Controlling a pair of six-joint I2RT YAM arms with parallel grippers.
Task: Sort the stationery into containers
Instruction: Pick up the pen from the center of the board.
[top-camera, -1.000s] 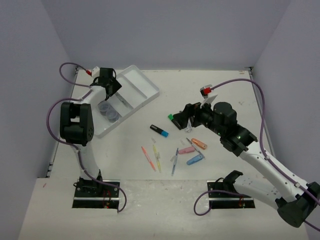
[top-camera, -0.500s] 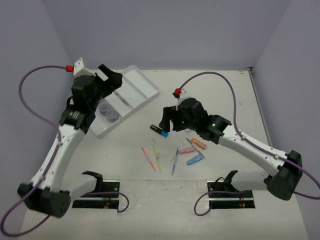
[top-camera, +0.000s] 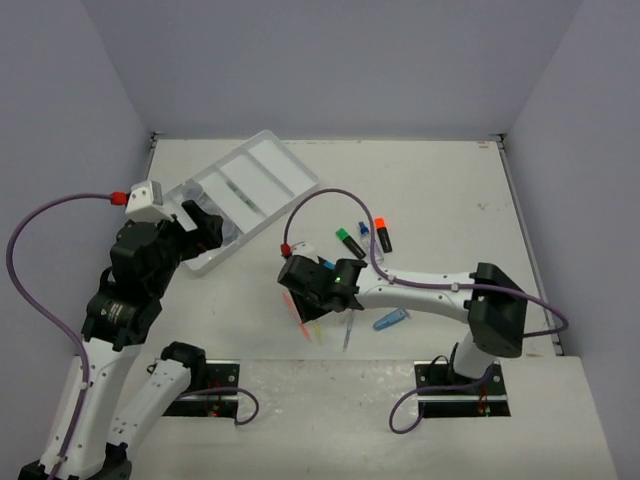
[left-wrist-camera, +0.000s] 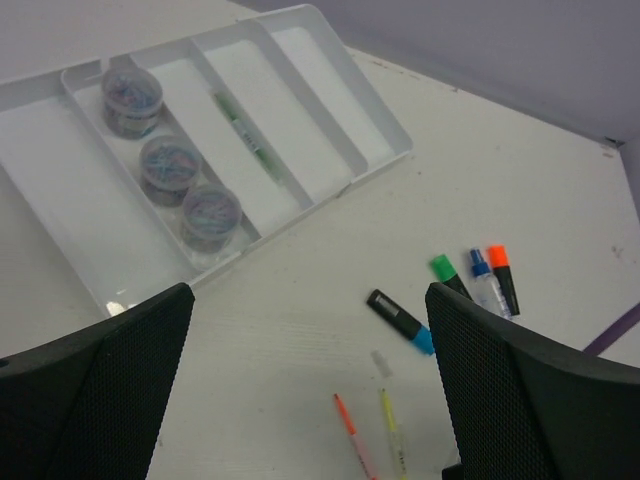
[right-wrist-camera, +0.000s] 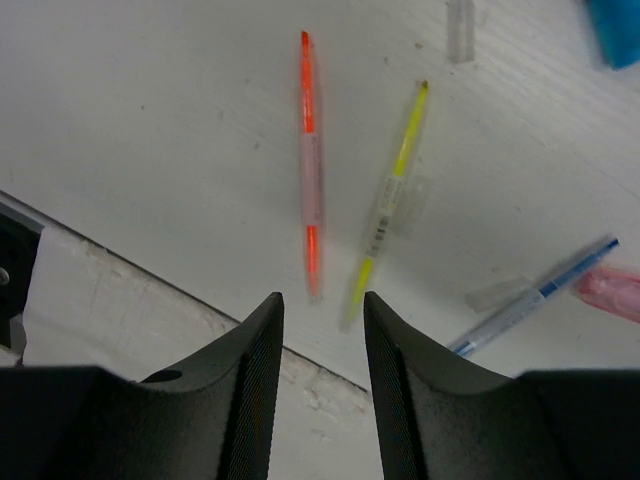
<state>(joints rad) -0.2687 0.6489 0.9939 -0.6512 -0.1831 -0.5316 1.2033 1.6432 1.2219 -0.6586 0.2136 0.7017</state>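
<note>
The right gripper, fingers narrowed but empty, hovers over the orange pen by the table's near edge; it should descend centred on the barrel, clear of the yellow pen; the left gripper gapes empty

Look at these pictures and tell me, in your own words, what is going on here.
A sorting job is under way: the white divided tray already holds three clear jars and a green pen. The right gripper hangs low over the orange pen, jaws slightly apart at its near end, not yet gripping. The left gripper is wide open and empty, near the tray. Highlighters, a yellow pen and other pieces lie on the table.
</note>
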